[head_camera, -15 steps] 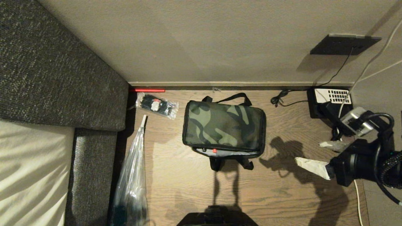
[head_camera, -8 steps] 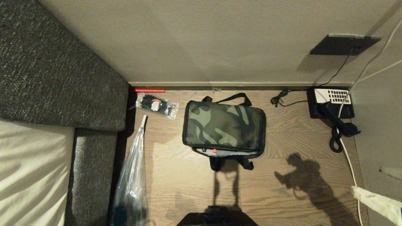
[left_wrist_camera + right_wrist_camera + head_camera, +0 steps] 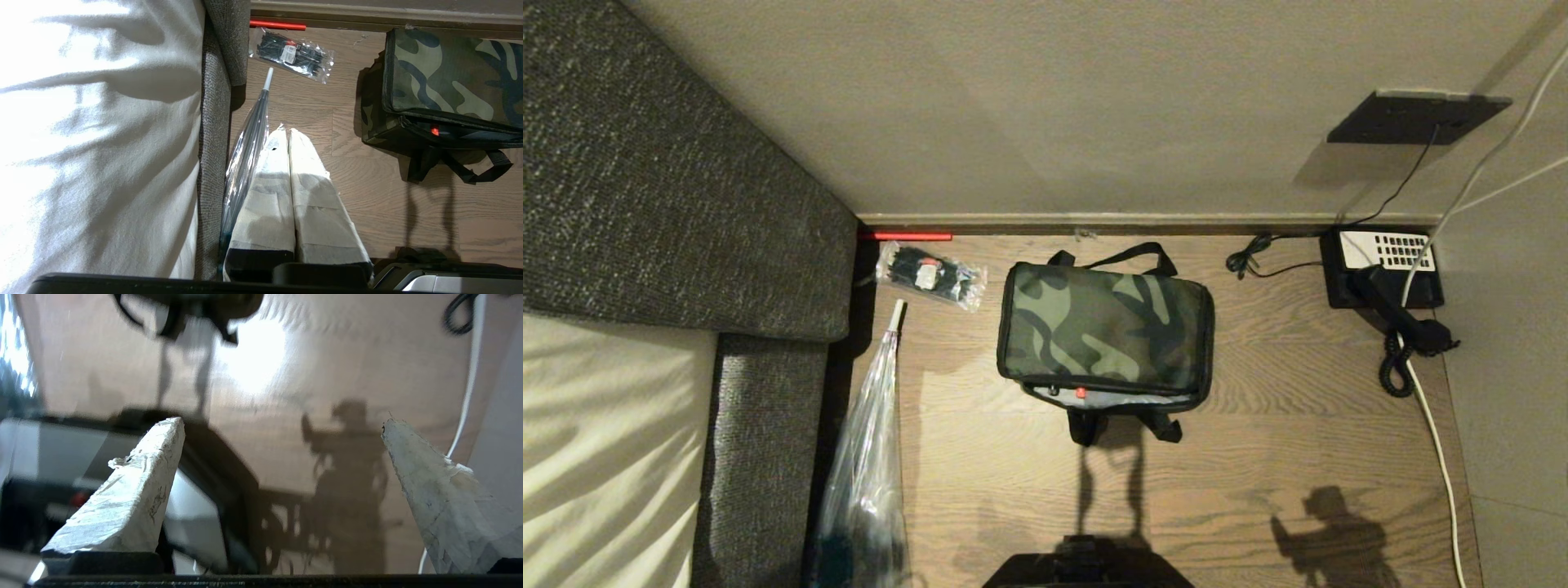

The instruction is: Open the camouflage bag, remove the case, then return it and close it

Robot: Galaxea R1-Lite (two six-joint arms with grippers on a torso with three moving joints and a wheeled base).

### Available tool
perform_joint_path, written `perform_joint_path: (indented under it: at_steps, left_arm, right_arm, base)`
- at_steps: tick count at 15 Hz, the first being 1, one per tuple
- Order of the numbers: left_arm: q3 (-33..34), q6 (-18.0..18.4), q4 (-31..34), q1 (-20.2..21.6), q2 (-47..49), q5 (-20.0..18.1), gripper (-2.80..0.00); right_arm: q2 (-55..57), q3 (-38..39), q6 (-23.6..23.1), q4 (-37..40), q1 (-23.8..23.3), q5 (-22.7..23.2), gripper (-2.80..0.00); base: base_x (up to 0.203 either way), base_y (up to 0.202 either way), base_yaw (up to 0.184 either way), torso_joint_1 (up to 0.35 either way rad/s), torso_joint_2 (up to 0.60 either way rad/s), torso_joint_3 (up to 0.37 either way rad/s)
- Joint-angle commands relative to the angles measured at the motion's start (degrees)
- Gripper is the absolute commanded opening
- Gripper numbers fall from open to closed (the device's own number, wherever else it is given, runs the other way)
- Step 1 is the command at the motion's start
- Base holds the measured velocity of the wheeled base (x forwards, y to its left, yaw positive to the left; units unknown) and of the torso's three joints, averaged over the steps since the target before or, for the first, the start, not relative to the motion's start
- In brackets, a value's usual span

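Camouflage bag (image 3: 1104, 335) lies lid up on the wooden floor, long axis running left to right | ahead of the left gripper (image 3: 289, 136), fingers pressed together, empty | right gripper (image 3: 282, 428) spread wide, empty, bag ahead to its left | count: one bag, case unseen.

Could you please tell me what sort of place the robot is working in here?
Probably a hotel room or bedroom: a bed with white bedding and a grey upholstered headboard stands on a wooden floor against the wall, and a black desk telephone with a coiled cord sits on it.
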Motion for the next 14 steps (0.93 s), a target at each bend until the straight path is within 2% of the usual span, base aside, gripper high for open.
perform_joint_path:
  at_steps: [1,3,5,7,14]
  left_arm:
    - [2.3,0.0,-0.1,0.0,0.1,0.0,-2.80]
    - [2.3,-0.1,-0.1,0.0,0.1,0.0,-2.80]
    - [2.3,-0.1,-0.1,0.0,0.1,0.0,-2.80]
    - [2.3,0.0,-0.1,0.0,0.1,0.0,-2.80]
    - [2.3,0.0,-0.1,0.0,0.1,0.0,-2.80]
  right_arm:
    - [-7.2,1.0,0.0,-0.3,-1.0,0.1,0.00]
    - [-11.1,1.5,0.6,-1.0,-1.0,-1.1,0.00]
    - [-12.3,5.5,0.8,-6.5,-1.1,-5.3,0.00]
    - [-13.8,5.9,1.8,-7.4,-1.1,-6.9,0.00]
    - [-13.8,5.9,4.5,-7.7,-1.1,-7.2,0.00]
  base:
    - [0.000,0.000,0.000,0.000,0.00,0.000]
    - [0.000,0.000,0.000,0.000,0.00,0.000]
    - [0.000,0.000,0.000,0.000,0.00,0.000]
    - [0.000,0.000,0.000,0.000,0.00,0.000]
    - [0.000,0.000,0.000,0.000,0.00,0.000]
